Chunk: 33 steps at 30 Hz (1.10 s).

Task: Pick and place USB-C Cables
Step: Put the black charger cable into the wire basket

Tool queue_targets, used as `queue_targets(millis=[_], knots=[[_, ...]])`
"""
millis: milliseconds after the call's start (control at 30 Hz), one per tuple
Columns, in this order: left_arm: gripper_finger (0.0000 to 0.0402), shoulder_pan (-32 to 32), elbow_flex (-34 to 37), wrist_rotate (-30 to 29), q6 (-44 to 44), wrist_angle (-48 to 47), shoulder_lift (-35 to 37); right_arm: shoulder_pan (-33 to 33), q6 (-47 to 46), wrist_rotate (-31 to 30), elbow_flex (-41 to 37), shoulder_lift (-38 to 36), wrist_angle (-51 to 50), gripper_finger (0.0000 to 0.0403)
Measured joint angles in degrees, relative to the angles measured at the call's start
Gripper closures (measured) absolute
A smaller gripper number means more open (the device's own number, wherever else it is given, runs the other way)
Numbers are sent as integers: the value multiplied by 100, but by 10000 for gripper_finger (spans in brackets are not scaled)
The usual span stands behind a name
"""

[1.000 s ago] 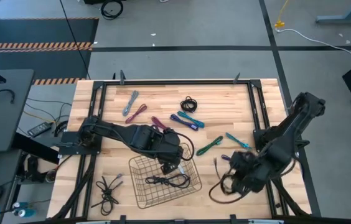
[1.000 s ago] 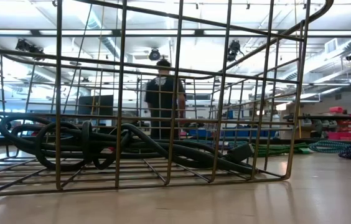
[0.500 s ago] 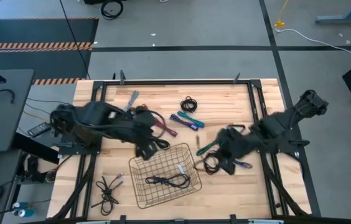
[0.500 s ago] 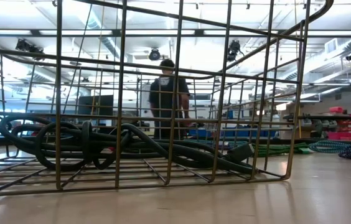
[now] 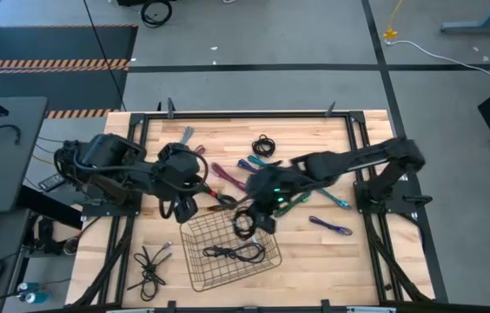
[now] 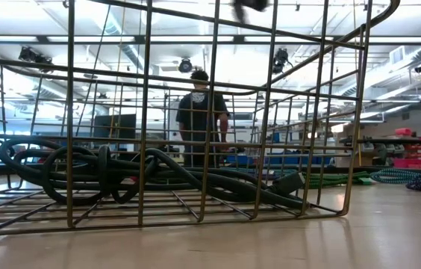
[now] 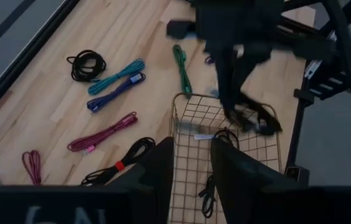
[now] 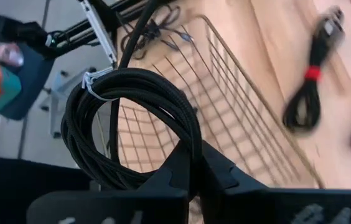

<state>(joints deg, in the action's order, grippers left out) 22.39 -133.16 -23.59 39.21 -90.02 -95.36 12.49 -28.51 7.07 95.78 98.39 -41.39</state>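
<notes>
A coiled black cable (image 8: 126,118) is pinched by the right gripper (image 5: 256,214) – held over the wire basket's (image 5: 200,265) far edge. The left gripper (image 5: 184,207) is spread apart beside the basket.

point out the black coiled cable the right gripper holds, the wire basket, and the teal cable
black coiled cable (image 8: 132,118): right wrist view, on the looped strands above the fingers.
wire basket (image 5: 195,265): high view, on its near left rim.
teal cable (image 7: 118,74): left wrist view, mid-length of the bundle.
</notes>
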Motion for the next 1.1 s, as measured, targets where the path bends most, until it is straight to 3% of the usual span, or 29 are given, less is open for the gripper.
queue_targets(millis=[167, 267, 633, 967, 1100], knots=[[289, 0, 0, 40, -137, 0, -8, 71, 509, 201, 1225, 963, -589, 391], [289, 0, 0, 67, -154, 0, -8, 184, 581, 201, 1560, 1302, -1000, 391], [290, -117, 2, -168, -436, 0, 373, 431, 619, 208, 1592, 2093, -1273, 391], [290, -204, 1, -1509, -759, -1, 1139, 316, 798, 175, 1585, 2377, -1268, 391], [290, -195, -2, -1688, -758, 46, 1412, 274, 870, 183, 1575, 2459, -1336, 391]])
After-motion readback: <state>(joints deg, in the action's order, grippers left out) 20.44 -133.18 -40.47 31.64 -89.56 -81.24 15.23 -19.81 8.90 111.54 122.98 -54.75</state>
